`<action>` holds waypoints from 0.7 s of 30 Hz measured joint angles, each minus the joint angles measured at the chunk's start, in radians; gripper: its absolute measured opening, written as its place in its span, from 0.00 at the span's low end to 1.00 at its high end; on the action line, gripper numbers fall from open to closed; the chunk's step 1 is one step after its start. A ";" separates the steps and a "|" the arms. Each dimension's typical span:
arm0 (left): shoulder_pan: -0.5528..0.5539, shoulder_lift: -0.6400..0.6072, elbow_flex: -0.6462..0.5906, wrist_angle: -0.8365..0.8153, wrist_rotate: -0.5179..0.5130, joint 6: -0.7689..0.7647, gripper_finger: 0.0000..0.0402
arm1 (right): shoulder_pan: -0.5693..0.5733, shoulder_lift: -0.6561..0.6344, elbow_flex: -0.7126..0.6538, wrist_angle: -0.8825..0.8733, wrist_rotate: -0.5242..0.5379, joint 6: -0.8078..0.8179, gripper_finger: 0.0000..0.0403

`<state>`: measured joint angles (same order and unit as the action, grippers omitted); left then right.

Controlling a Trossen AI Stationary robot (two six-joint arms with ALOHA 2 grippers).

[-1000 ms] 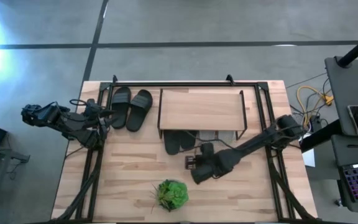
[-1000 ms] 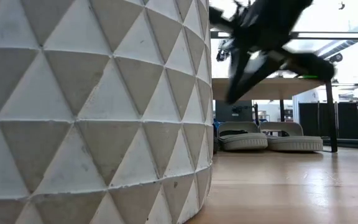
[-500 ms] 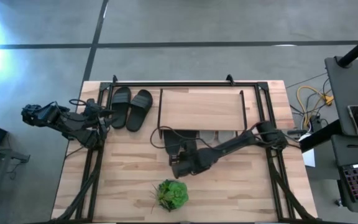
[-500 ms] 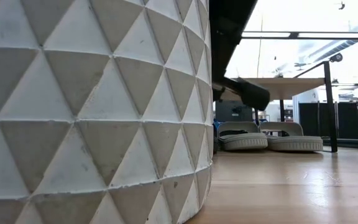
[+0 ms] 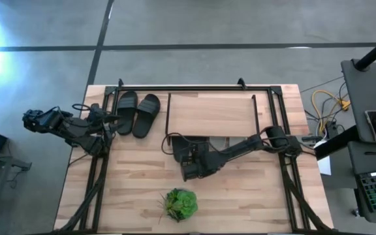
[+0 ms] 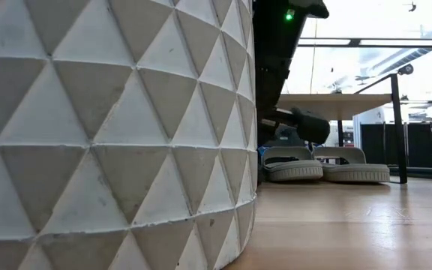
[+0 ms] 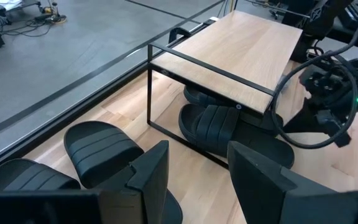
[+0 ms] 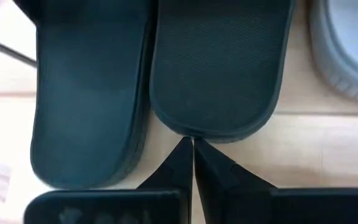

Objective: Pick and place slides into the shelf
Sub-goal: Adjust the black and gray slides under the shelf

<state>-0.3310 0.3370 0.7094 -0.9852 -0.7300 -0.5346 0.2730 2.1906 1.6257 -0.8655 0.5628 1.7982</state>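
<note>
The shelf [image 5: 211, 114] stands at the table's far middle. One black pair of slides [image 5: 136, 112] lies on the table to its left. A second black pair [image 8: 148, 74] lies under the shelf with its heels sticking out toward the near edge. The grey pair [image 6: 325, 165] sits beside it under the shelf. My right gripper [image 8: 192, 152] is shut, with its tips at the heel of one black slide. My left gripper [image 7: 197, 174] is open and empty, just left of the loose black pair [image 7: 98, 143]. My right gripper touches the heel edge [image 8: 194, 132] of the black slide that lies nearer the grey pair, with the tips of its shut fingers. The fingers come from the table's near side, along the slide's length. The slide lies flat on the table, beside its mate [image 8: 86, 93].
A green plant [image 5: 180, 203] in a white faceted pot [image 6: 111, 135] stands near the front middle. Black frame rails [image 5: 100, 170] run along both table sides. The shelf's thin wire legs [image 7: 149, 87] stand beside the slides. There is bare wood at the front left and front right.
My right gripper has gone toward the table's left, then toward the far edge, and has come up to the heels of the black pair under the shelf.
</note>
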 joint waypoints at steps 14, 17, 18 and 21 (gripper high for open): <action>0.000 0.000 0.000 -0.002 0.002 0.000 0.37 | -0.023 -0.002 0.009 -0.051 -0.027 -0.025 0.02; 0.000 0.000 0.000 -0.002 0.002 0.000 0.37 | -0.008 -0.003 0.042 -0.049 -0.096 -0.061 0.02; 0.000 0.000 0.000 -0.002 0.002 0.000 0.37 | -0.002 -0.003 0.057 -0.045 -0.120 -0.072 0.02; 0.000 0.000 0.000 -0.002 0.002 0.000 0.37 | 0.007 -0.004 0.108 -0.034 -0.177 -0.129 0.02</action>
<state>-0.3312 0.3367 0.7094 -0.9867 -0.7280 -0.5346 0.2801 2.1868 1.7341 -0.8995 0.3862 1.6689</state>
